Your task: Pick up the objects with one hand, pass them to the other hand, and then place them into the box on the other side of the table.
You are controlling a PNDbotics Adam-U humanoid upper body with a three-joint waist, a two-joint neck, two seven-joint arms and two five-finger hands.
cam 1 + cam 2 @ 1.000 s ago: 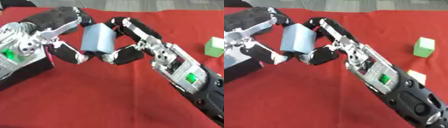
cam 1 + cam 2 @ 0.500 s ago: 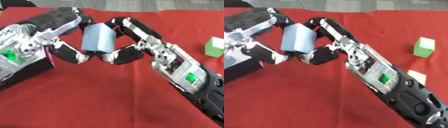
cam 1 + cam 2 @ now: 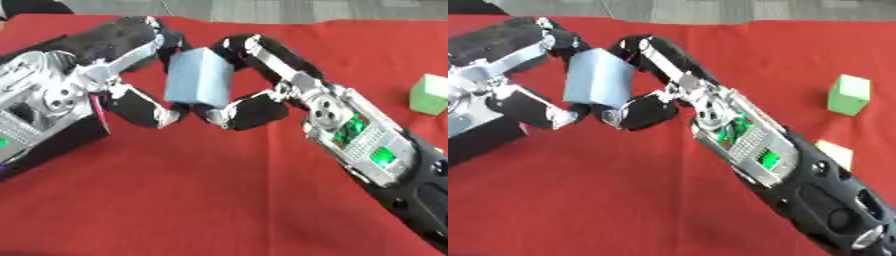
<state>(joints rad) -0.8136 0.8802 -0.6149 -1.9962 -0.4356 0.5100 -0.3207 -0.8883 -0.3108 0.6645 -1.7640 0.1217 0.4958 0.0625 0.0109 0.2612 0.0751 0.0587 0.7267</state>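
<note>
Unmoved blue block (image 3: 199,77) btwn left robot hand (image 3: 131,65) & right robot hand (image 3: 262,80), both gripping it.

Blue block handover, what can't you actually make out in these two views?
- Blue block: it partly hides the fingertips of the left hand and the right hand, so which hand bears it is unclear.
- The box: outside both views.
- Green block: cut by the right edge in the left eye view.
- Pale block: partly hidden behind the right forearm in the right eye view.
</note>
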